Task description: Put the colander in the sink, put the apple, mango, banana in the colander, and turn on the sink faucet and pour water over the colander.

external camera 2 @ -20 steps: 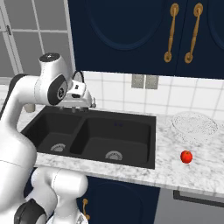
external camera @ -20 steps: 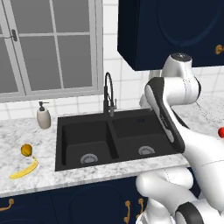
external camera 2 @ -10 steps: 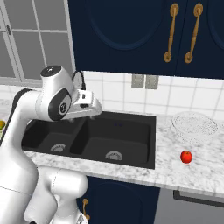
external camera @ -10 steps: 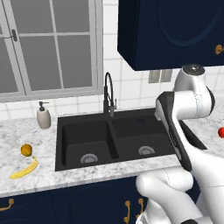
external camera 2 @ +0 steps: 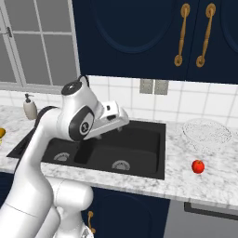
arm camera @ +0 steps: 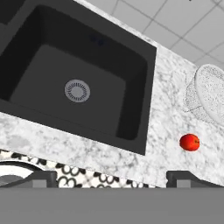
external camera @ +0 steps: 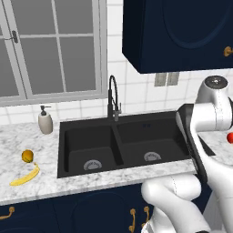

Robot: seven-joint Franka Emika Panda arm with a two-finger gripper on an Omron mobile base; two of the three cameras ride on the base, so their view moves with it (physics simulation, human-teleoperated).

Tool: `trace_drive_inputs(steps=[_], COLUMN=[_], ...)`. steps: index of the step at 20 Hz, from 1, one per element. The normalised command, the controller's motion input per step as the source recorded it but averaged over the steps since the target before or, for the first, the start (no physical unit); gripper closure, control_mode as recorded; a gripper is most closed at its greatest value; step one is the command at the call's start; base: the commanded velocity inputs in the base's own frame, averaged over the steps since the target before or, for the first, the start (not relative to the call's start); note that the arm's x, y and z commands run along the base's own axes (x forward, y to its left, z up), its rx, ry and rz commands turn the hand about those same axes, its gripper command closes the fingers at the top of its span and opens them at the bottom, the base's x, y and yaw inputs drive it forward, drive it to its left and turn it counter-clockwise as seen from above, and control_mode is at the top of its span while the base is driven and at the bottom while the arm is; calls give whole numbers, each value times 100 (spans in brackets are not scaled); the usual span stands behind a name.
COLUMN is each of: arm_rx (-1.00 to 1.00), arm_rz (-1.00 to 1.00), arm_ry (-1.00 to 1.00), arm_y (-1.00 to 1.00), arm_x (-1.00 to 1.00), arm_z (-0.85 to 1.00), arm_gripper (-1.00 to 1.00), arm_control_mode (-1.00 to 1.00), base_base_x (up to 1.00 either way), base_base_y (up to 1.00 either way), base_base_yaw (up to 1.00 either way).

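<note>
While the gripper [arm camera: 111, 177] has its fingers apart, one apple [arm camera: 189, 142] lies at seven o'clock of one colander [arm camera: 209, 94], beside one two-basin sink [arm camera: 144, 78].

arm [external camera 2: 51, 153]: my Panda, glossy white rounded shells, thick tube-like links
joints: dark grey bands and caps where my links meet
joint cap [external camera: 215, 82]: round, dark, ringed in grey, on top of the white housing
side disc [external camera 2: 84, 127]: dark circle carrying a small white mark (too small for me to read)
forearm panel [external camera: 191, 136]: long black strip along the white link
base [external camera: 175, 207]: bulbous white body
finger tips [arm camera: 41, 178]: two small dark grey blocks
</note>
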Motion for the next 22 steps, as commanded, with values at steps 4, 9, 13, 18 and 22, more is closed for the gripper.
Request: trace_drive_inputs(steps=[4,9,13,18,22], arm_rx=[-13,-7,-8,-6,0], arm_rz=[1,0,0,2,5], arm_ry=[3,1,0,0,0], arm_y=[-65,-52,-37,-32,-42], arm_x=[2,5,3,0,3], arm_z=[-17,-18,-12,-11,-5], arm_gripper=[-100,-100,-100,-100,-100], arm_control_mode=[-100,-100,-100,-100,-100], base_base_x=[0,0,0,0,0], base_base_y=[0,0,0,0,0], base_base_yaw=[0,0,0,0,0])
